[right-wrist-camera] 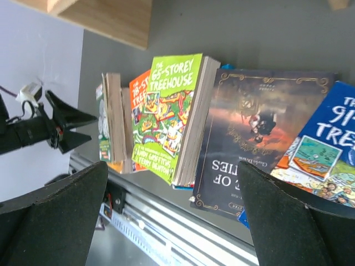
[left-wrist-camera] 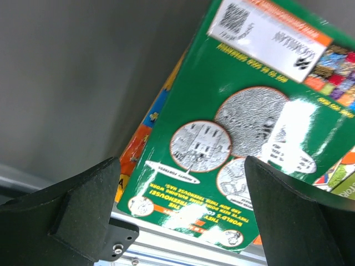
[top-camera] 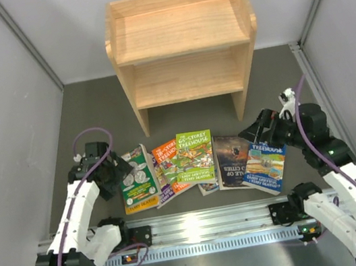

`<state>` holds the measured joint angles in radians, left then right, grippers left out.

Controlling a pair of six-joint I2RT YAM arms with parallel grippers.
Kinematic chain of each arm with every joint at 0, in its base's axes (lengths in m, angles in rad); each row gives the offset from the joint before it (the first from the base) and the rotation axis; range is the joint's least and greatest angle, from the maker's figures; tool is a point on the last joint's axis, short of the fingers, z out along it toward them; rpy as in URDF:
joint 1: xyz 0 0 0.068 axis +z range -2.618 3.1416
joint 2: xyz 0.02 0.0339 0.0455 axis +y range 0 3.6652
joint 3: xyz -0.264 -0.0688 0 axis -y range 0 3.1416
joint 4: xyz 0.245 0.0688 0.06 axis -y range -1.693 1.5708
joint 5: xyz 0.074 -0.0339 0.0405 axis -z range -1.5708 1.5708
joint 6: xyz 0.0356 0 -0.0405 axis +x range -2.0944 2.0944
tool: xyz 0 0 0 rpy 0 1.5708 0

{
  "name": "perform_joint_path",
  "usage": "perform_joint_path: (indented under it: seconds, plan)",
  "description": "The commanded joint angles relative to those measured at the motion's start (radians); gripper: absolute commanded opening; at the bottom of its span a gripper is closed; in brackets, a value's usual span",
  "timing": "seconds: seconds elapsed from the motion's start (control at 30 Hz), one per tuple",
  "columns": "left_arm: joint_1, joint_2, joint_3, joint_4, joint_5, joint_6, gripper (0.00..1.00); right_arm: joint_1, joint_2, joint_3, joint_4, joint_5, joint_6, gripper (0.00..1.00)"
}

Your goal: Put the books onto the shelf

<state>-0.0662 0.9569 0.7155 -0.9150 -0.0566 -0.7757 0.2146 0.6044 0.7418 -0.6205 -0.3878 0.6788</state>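
Note:
The light-wood two-tier shelf (top-camera: 180, 44) stands at the back with both tiers bare. Several books lie in an overlapping row near the front: a dark-green back cover (top-camera: 138, 179), an orange one (top-camera: 168, 165), a lime-green "65-Storey Treehouse" (top-camera: 195, 156), a dark book (top-camera: 232, 160) and a blue one (top-camera: 266, 164). My left gripper (top-camera: 109, 173) is open just left of the green book (left-wrist-camera: 244, 127), which fills the view between its fingers (left-wrist-camera: 180, 183). At the row's right end my right gripper (top-camera: 261, 129) hangs open above the blue book. Its wrist view (right-wrist-camera: 172, 183) looks along the lime-green (right-wrist-camera: 169, 111), dark (right-wrist-camera: 255, 144) and blue (right-wrist-camera: 321, 149) covers.
An aluminium rail (top-camera: 207, 227) carrying both arm bases runs along the near edge, right in front of the books. White walls (top-camera: 2, 101) close in the dark table on the left, right and back. A shelf leg (right-wrist-camera: 105, 19) shows in the right wrist view.

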Motion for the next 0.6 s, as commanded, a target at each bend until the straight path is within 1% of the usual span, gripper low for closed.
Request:
perform_joint_path:
  seconds: [0.0, 0.07, 0.1, 0.13, 0.17, 0.2, 0.23, 0.3, 0.4, 0.43, 0.57]
  plan:
    - [-0.007, -0.020, -0.011, 0.002, -0.009, -0.065, 0.99, 0.078, 0.061, 0.031, 0.082, -0.060, -0.012, 1.00]
    - [-0.014, -0.003, -0.021, 0.013, -0.021, -0.103, 0.99, 0.144, 0.121, 0.045, 0.134, -0.020, 0.013, 1.00]
    - [-0.020, 0.022, -0.028, 0.016, -0.028, -0.117, 0.99, 0.226, 0.145, 0.054, 0.155, -0.001, 0.019, 1.00]
    - [-0.029, 0.029, -0.036, 0.036, -0.035, -0.129, 0.99, 0.271, 0.173, 0.065, 0.185, 0.044, 0.028, 1.00]
    - [-0.049, 0.040, -0.040, 0.047, -0.045, -0.155, 0.99, 0.319, 0.237, 0.094, 0.202, 0.067, 0.040, 1.00]
    - [-0.059, 0.054, -0.056, 0.062, -0.052, -0.169, 0.99, 0.409, 0.271, 0.112, 0.214, 0.090, 0.042, 1.00]
    - [-0.085, 0.060, -0.065, 0.091, -0.054, -0.181, 0.99, 0.452, 0.305, 0.152, 0.223, 0.133, 0.044, 1.00]
    - [-0.116, 0.078, -0.086, 0.129, -0.051, -0.221, 0.99, 0.544, 0.400, 0.186, 0.269, 0.161, 0.053, 1.00]
    - [-0.222, 0.101, -0.084, 0.168, -0.086, -0.295, 0.98, 0.603, 0.523, 0.226, 0.369, 0.153, 0.083, 1.00]
    - [-0.283, 0.106, -0.080, 0.174, -0.098, -0.331, 0.98, 0.612, 0.553, 0.244, 0.392, 0.149, 0.090, 1.00]
    - [-0.377, 0.128, -0.077, 0.198, -0.115, -0.388, 0.98, 0.641, 0.728, 0.294, 0.475, 0.135, 0.107, 1.00]
